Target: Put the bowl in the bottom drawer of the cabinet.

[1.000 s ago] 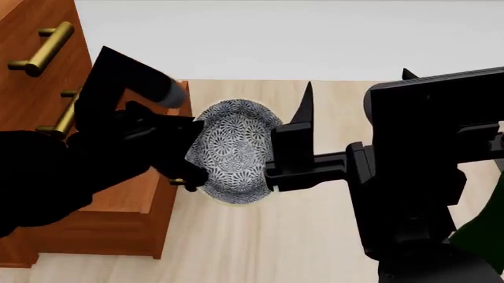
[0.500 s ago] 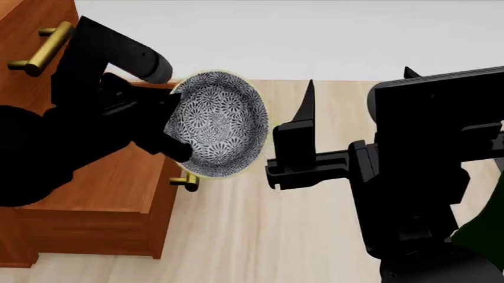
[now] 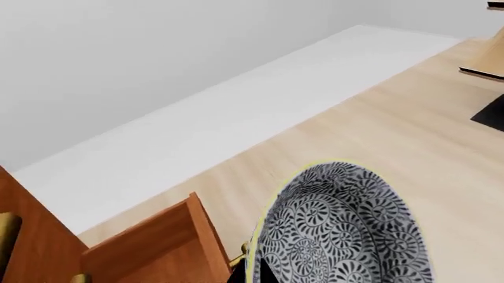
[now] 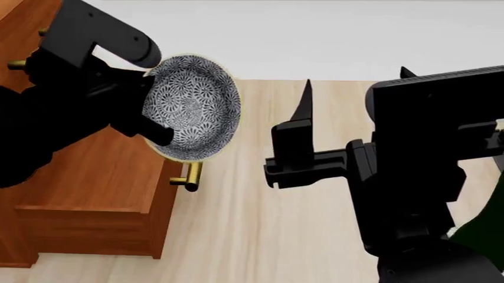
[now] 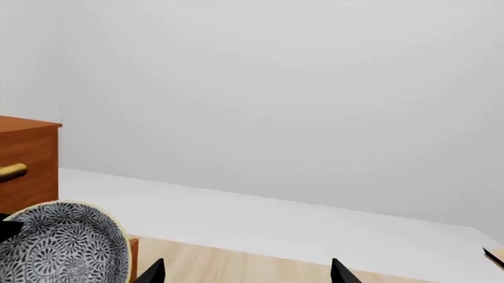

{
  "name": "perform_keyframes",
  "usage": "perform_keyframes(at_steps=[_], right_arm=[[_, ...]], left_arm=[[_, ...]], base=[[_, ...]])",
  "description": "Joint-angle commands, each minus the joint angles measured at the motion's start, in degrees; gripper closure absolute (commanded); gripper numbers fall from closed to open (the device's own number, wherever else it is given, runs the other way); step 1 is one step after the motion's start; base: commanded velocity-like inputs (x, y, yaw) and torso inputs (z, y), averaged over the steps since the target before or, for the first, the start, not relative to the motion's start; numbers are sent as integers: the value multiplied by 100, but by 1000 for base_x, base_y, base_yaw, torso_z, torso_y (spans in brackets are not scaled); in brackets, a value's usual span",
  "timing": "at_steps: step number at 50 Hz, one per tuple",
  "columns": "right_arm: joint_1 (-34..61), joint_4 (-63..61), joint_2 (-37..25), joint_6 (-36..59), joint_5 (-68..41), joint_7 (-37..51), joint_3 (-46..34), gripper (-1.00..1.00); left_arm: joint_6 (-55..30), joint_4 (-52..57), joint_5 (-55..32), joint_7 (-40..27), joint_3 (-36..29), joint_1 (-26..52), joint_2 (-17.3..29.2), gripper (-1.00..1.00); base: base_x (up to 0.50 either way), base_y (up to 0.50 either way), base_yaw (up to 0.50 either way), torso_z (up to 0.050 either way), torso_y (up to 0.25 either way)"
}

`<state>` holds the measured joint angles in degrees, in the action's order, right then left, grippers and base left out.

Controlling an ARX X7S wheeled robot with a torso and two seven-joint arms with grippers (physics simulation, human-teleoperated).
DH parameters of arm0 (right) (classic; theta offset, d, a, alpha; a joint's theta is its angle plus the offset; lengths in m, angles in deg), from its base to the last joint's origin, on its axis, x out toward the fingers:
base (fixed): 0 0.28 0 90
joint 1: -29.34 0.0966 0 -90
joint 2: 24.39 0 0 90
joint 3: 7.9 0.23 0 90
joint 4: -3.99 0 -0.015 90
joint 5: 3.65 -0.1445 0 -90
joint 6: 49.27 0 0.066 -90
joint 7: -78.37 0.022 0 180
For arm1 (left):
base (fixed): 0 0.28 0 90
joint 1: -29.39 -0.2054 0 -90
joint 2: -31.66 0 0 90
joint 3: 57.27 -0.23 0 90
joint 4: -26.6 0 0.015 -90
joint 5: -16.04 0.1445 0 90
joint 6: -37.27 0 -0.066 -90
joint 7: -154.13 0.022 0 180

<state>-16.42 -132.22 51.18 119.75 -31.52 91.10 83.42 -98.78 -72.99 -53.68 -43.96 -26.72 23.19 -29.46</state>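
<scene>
the right gripper [image 4: 303,132] is hanging nearest, black and angular, its two pointed fingers [image 5: 340,271] standing spread with nothing between them, over the pale wood-grain floor [image 4: 260,236]. across from it, apart, the left gripper [image 4: 153,127] is pinching the bowl [image 4: 191,107] by its rim, one black finger crossing the near edge. the bowl is tipping up on edge, its round mouth facing the head camera and somewhat toward the right gripper, so the whole inside is showing; it has no long axis, being a shallow round dish. one bowl only, covered in dense blue-grey and white flower rosettes, with a thin pale rim. it is hanging in the air above the front corner of the pulled-out bottom drawer [image 4: 94,194], a reddish-brown, smooth wooden box with a brass bar handle [image 4: 187,178] sticking out just below the bowl. behind the left arm, the cabinet [image 4: 23,35] is rising in the same wood, and one more brass handle is peeking out there. farthest back, a plain white strip and a grey wall [image 5: 275,88] are filling the view.
</scene>
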Motion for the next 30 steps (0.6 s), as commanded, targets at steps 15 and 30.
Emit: perform_keyframes(at_steps=[15,30], right_arm=[[-236,292,-2,-563,36,-51,-203,-100],[-255,283,-40,-634,-9,-28,-179,-100]], left_arm=[[18,-243,247,-58,5,147,55,100],[1,-330,348,-98,-35,203,53,100]], base=[[0,0,0,0,1],[0,0,0,0,1]])
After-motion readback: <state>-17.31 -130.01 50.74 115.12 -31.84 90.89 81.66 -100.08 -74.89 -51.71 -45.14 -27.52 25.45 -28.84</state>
